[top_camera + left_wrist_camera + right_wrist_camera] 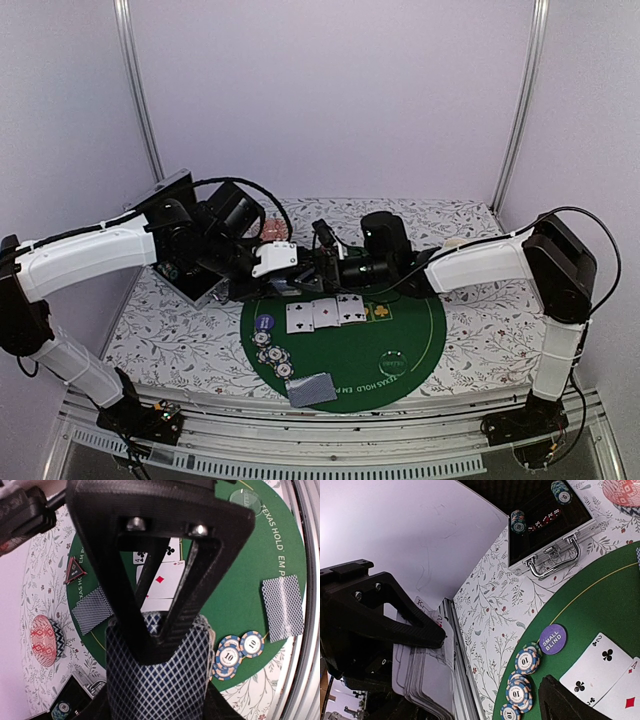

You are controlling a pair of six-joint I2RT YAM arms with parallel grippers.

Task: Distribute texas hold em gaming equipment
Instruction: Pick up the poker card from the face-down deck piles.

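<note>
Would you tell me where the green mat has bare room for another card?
The mat's right half is bare, bordered by the face-up cards and the clear disc. The left rim is crowded with chips, and the left gripper holds the deck over the far edge.

Left claw and right claw crowd the mat's far edge. Chips and cards fill its left. Its near right is mostly open.

card deck, chips, blind button, case

- White floral-print tablecloth, spread flat.
- Round green felt mat lying on it.
- Pink patterned round dish beside the mat.
- Open silver metal case on the cloth.
</note>
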